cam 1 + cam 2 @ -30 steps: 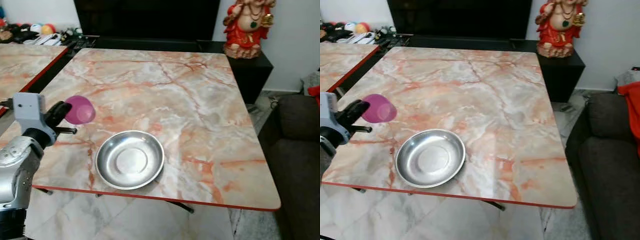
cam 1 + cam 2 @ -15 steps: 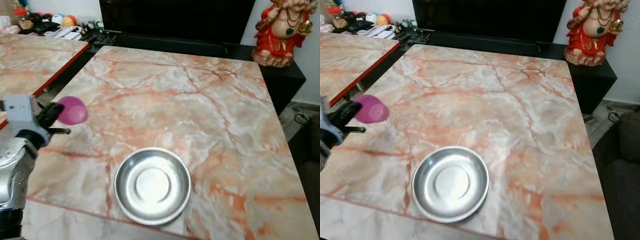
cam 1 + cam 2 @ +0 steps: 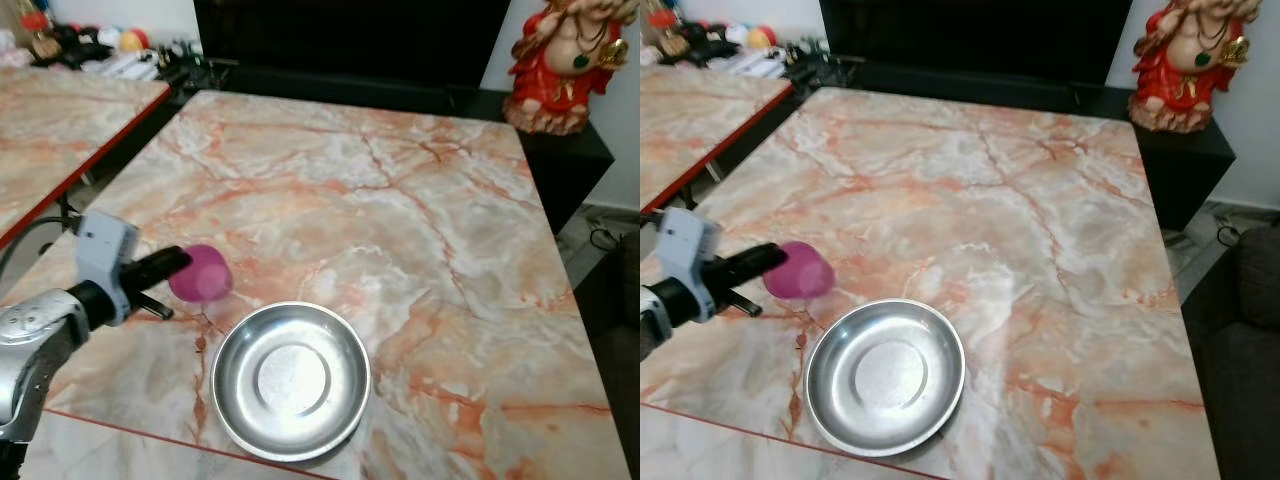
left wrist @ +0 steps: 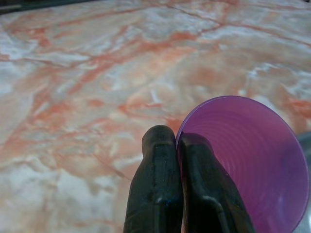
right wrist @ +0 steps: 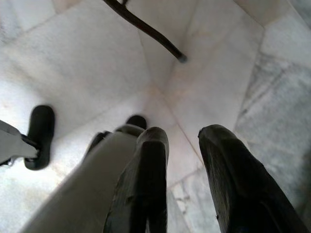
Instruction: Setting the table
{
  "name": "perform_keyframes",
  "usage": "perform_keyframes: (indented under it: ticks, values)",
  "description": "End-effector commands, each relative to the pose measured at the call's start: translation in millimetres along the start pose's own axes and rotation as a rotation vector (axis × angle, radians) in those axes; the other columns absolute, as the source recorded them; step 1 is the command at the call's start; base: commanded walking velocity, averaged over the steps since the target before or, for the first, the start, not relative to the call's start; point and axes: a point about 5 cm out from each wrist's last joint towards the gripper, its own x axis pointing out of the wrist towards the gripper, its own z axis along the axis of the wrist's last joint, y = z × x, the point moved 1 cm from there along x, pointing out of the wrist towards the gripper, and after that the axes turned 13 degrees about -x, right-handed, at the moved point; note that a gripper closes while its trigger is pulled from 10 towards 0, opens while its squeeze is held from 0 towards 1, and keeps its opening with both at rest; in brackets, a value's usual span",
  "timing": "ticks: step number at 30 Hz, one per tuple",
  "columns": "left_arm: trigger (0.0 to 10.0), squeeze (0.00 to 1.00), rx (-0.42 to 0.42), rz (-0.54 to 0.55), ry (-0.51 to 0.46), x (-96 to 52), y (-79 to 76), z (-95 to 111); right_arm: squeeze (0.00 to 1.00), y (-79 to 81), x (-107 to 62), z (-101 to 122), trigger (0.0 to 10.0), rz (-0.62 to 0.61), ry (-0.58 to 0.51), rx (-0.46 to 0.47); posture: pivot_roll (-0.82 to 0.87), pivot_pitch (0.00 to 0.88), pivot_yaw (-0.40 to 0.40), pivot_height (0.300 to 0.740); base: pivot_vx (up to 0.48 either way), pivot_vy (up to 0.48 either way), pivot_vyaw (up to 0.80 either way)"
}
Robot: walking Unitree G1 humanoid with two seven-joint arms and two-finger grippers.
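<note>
A purple plastic cup (image 3: pixel 201 279) hangs just above the marble table (image 3: pixel 420 230), held by its rim in my left gripper (image 3: pixel 178 264), which is shut on it. The cup's open mouth (image 4: pixel 248 160) faces along the fingers (image 4: pixel 158 184) in the left wrist view. A round steel plate (image 3: pixel 290 378) lies on the table near its front edge, just right of and nearer than the cup. My right gripper (image 5: pixel 187 141) hangs idle and open over the tiled floor.
A red and gold statue (image 3: pixel 565 60) stands on a black cabinet behind the table's far right corner. A second marble table (image 3: pixel 60 120) stands to the left with a gap between. Clutter (image 3: pixel 90 40) lies at the back left. A dark sofa's edge (image 3: pixel 1250 290) is on the right.
My left gripper has carried the purple cup rightward and nearer, from the table's left edge to just beside the steel plate. The camera has shifted a little.
</note>
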Motion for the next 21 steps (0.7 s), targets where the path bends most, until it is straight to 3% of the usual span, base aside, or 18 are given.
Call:
perform_keyframes:
  ticks: [1,4,11,15,21]
  values:
    - [10.0,0.00,0.019,-0.026,0.028,3.0,-6.0,4.6,0.00,3.6,-0.9,-5.5,10.0,0.017,0.023,-0.009,0.06,0.137,-0.008,0.740,0.000,0.000,0.00]
    - [10.0,0.00,0.029,-0.046,0.031,11.0,-12.1,10.7,0.00,3.7,-0.9,-5.4,10.0,0.017,0.022,-0.007,0.06,0.137,-0.008,0.740,0.000,0.000,0.00]
    - [10.0,0.00,0.002,0.147,0.014,34.0,11.1,29.9,0.00,4.4,-0.8,-4.5,10.0,0.017,0.019,-0.010,0.05,0.133,0.002,0.740,0.000,0.000,0.00]
    - [10.0,0.00,0.006,0.141,0.129,41.5,14.1,22.5,0.00,4.7,-0.7,-3.9,10.0,0.017,0.019,-0.011,0.06,0.134,0.004,0.740,0.000,0.000,0.00]
    - [10.0,0.00,-0.090,0.177,0.173,44.5,26.8,26.1,0.00,5.1,-0.8,-4.2,10.0,0.014,0.020,-0.007,0.06,0.129,0.016,0.740,0.000,0.000,0.00]
